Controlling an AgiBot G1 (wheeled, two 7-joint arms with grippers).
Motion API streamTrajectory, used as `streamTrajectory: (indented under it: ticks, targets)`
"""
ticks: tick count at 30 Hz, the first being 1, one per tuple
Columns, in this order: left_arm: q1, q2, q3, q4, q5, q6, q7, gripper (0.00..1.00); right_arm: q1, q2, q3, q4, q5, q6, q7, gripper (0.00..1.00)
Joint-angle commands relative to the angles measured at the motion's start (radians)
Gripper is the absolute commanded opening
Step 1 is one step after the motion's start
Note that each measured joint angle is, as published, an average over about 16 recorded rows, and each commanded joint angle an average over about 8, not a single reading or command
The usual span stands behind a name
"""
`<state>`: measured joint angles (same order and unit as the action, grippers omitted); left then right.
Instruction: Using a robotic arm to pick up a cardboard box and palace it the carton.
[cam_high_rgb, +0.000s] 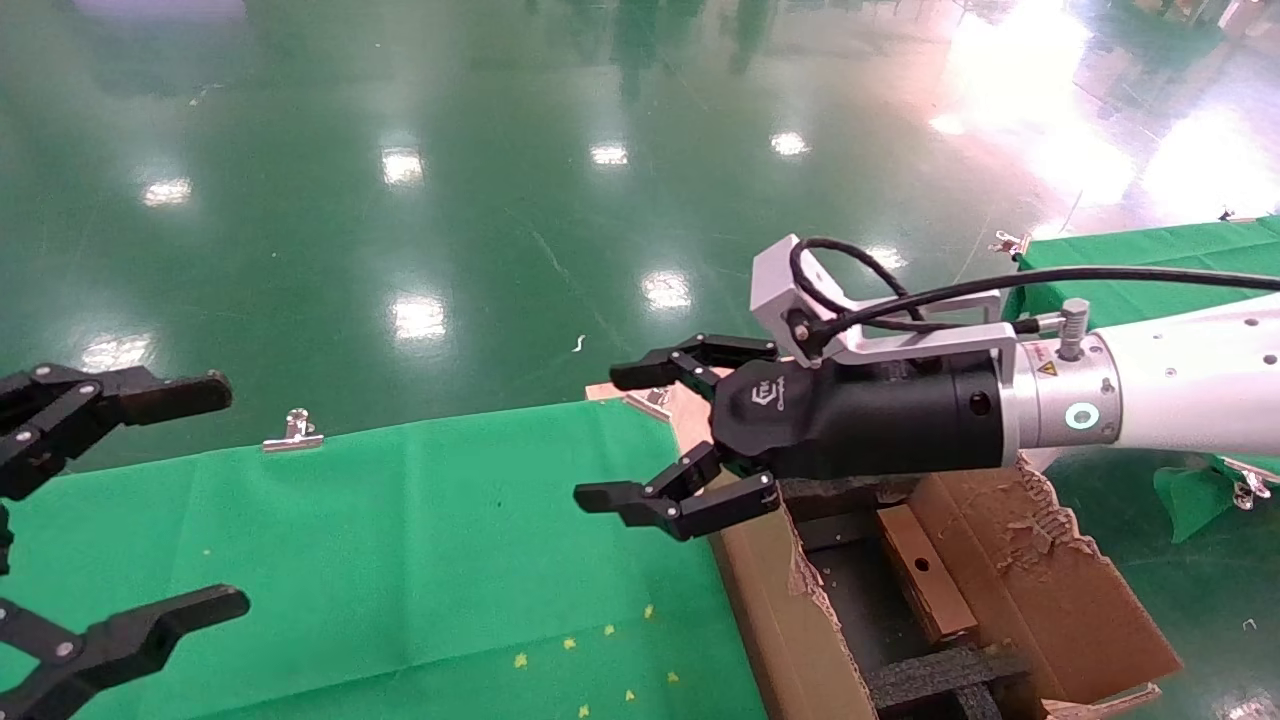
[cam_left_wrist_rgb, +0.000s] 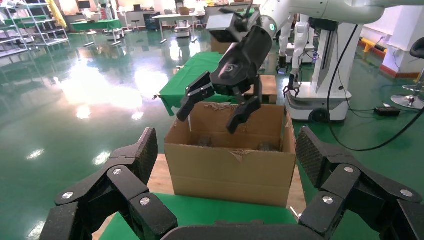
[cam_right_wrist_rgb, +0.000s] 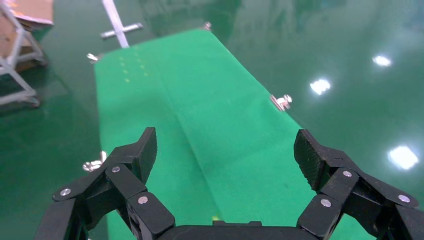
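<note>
Above the far left part of the carton (cam_high_rgb: 790, 640), the right gripper (cam_high_rgb: 640, 440) is hanging in the air with its fingers spread wide apart and nothing between them. It is reaching out from the white robotic arm (cam_high_rgb: 1180, 380), which is coming in from the right side of the head view, with a silver camera block (cam_high_rgb: 790, 290) and a black cable (cam_high_rgb: 1100, 275) sitting on its wrist. The fingertips are pointing toward the green cloth (cam_high_rgb: 400, 540) covering the table to the left of the carton.

Down inside the carton, the cardboard box (cam_high_rgb: 925, 585) is lying on the black foam (cam_high_rgb: 940, 680), its small round hole facing up. It is sitting below and behind the gripper, well apart from the fingers. The carton's flaps (cam_high_rgb: 1040, 570) are standing open with ragged, torn edges.

From the left wrist view, the right gripper (cam_left_wrist_rgb: 220, 110) is showing just above the carton (cam_left_wrist_rgb: 230, 170), fingers open.

At the left edge of the head view, the left gripper (cam_high_rgb: 120, 510) is idling over the green cloth, its black fingers (cam_left_wrist_rgb: 125, 175) also spread apart and holding nothing. Small metal clips (cam_high_rgb: 292, 432) are pinning the cloth along its far edge.
</note>
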<state>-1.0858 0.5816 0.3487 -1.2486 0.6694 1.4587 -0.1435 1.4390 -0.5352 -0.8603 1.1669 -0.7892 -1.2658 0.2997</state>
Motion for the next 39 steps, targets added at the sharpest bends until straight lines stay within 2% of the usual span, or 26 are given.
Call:
streamTrajectory:
  ticks: [1,28,33,39]
  targets:
    - [0.000,0.000,0.000,0.000,0.000,0.000,0.000,1.00,-0.026,-0.005,0.042,0.008,0.004,-0.016,-0.008,1.00]
    - [0.000,0.000,0.000,0.000,0.000,0.000,0.000,1.00,-0.367,-0.076,0.586,0.118,0.059,-0.232,-0.112,1.00]
    - [0.000,0.000,0.000,0.000,0.000,0.000,0.000,1.00,-0.393,-0.082,0.626,0.126,0.064,-0.248,-0.119,1.00]
    - [0.000,0.000,0.000,0.000,0.000,0.000,0.000,1.00,-0.385,-0.081,0.613,0.124,0.065,-0.243,-0.118,1.00]
